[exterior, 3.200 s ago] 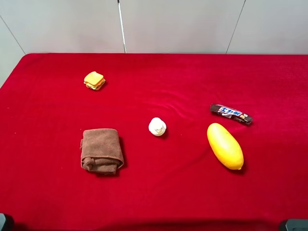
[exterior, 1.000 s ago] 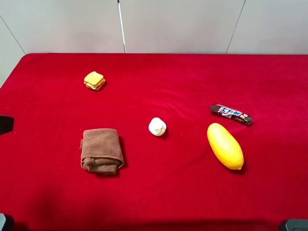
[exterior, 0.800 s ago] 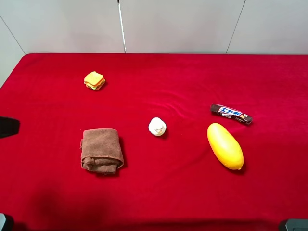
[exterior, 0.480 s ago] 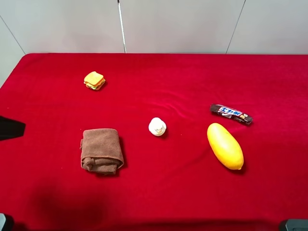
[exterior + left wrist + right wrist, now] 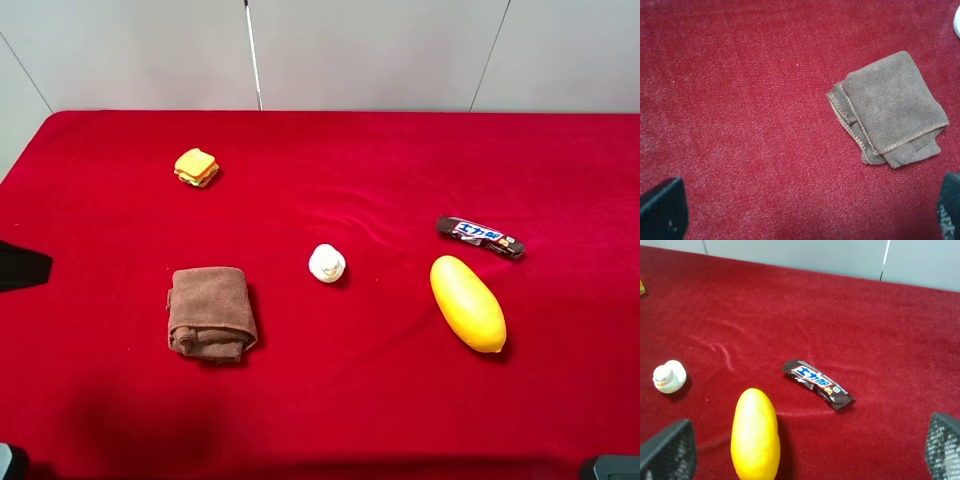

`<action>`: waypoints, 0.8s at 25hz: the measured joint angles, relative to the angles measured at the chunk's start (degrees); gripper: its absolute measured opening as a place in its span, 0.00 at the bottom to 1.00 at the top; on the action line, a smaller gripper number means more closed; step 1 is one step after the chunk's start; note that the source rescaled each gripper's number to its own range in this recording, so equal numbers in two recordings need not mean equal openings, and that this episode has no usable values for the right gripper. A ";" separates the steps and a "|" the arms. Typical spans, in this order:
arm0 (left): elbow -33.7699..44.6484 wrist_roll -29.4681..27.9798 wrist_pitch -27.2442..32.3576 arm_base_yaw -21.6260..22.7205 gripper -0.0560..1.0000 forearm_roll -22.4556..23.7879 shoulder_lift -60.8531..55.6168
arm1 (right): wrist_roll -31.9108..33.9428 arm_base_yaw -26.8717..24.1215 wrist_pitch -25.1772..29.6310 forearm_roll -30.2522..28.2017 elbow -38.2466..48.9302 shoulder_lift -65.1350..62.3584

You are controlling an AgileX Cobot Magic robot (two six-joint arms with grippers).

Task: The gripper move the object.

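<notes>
Towel (image 5: 888, 109) hem stitching sharp from left wrist, both arms' jaws wide apart (overhead: plain folds)

Only print is blue characters on a white patch of the dark candy bar wrapper (image 5: 818, 385), on the counter (image 5: 890, 340) ahead of the right fingers (image 5: 667, 450), too blurred to read.

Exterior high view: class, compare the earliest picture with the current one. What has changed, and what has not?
The left gripper has come into view at the left edge, advancing toward the brown towel with its jaws open; it has taken hold of nothing. The towel, sandwich toy, white duck, candy bar and yellow fruit lie where they were.
</notes>
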 joint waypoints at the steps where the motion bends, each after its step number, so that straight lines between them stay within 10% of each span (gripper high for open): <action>1: 0.00 0.00 0.00 0.00 1.00 0.00 0.00 | 0.00 0.00 0.00 0.00 0.00 0.00; 13: 0.00 0.00 -0.24 -0.73 1.00 0.81 8.70 | -0.04 0.00 -0.04 0.00 0.00 0.00; 20: 0.00 -0.05 -9.91 -10.71 1.00 0.35 18.69 | -0.04 0.00 -0.04 0.00 0.00 0.00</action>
